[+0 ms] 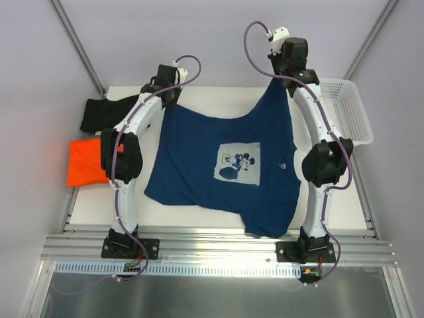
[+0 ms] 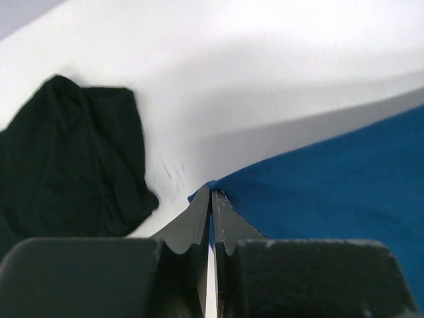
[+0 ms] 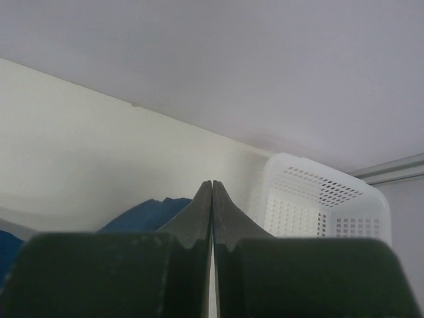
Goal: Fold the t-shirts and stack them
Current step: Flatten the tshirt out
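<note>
together, left gripper [image 2: 212, 193] and right gripper [image 3: 212, 184] pinch the navy t-shirt [image 1: 199, 146] over a white table [image 1: 218, 99], pale walls [image 1: 199, 33] around.

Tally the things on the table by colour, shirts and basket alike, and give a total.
Navy blue t-shirt: 1
Orange t-shirt: 1
Black t-shirt: 1
White basket: 1
Total: 4
</note>
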Robot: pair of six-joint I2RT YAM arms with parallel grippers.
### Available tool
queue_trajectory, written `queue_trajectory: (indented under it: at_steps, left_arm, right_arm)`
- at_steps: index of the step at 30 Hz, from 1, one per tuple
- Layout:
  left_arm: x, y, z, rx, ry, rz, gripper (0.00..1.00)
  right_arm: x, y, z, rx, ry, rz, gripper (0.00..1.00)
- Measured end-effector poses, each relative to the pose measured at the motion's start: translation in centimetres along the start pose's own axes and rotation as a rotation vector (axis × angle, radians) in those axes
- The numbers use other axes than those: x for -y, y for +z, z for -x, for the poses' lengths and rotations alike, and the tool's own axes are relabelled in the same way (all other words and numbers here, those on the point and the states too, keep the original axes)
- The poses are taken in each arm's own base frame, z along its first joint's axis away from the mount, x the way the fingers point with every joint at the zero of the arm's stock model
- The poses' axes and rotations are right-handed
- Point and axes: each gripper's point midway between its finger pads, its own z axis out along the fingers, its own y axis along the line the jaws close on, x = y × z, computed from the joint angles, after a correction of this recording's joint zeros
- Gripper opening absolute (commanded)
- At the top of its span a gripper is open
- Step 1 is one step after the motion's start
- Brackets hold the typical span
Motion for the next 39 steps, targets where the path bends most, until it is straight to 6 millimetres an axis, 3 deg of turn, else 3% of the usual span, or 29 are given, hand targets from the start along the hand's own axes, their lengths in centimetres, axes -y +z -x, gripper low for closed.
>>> queue_trajectory:
  at_steps: [7,11,15,22,26,28,30,32,34,36,37,39]
  left_arm:
    - [-2.6,3.2,2.9,0.056,-0.038,0.125,0.0]
    - [-4.7,2.9,4.8,0.111,-0.062,0.201,0.0]
    - [-6.2,2.5,6.2,0.163,-0.075,0.251,0.0]
    - [-7.0,3.3,5.3,0.167,-0.075,0.265,0.0]
    - [-6.6,1.8,4.6,0.157,-0.07,0.245,0.0]
    - [-6.3,-0.8,5.1,0.184,-0.062,0.211,0.0]
    - [-6.0,-4.5,5.9,0.226,-0.046,0.173,0.0]
    - [-5.9,-10.3,7.6,0.311,-0.028,0.136,0.0]
    - [-5.7,-17.6,9.5,0.442,-0.004,0.097,0.0]
    - [-5.5,-25.0,10.6,0.58,0.029,0.079,0.0]
    - [-5.3,-28.9,10.9,0.655,0.05,0.075,0.0]
    - [-4.7,-34.7,10.6,0.766,0.089,0.078,0.0]
  right_arm:
    - [-0.8,3.1,-0.8,0.019,-0.002,-0.024,0.0]
    - [-0.4,4.0,-0.4,0.043,-0.013,-0.049,0.0]
    - [0.4,4.0,1.3,0.098,-0.028,-0.079,0.01]
    - [1.1,3.8,2.3,0.129,-0.046,-0.107,0.0]
    - [1.2,2.4,1.9,0.101,-0.052,-0.099,0.0]
    - [1.6,0.0,2.1,0.08,-0.055,-0.089,0.01]
    - [2.3,-3.5,3.3,0.079,-0.048,-0.085,0.0]
    - [3.6,-7.9,5.5,0.113,-0.015,-0.093,0.01]
    - [5.2,-13.8,8.3,0.178,0.032,-0.112,0.0]
    - [7.2,-21.6,11.0,0.28,0.077,-0.14,0.01]
    - [7.9,-24.7,11.7,0.32,0.091,-0.152,0.01]
    - [9.6,-32.6,12.8,0.43,0.109,-0.187,0.0]
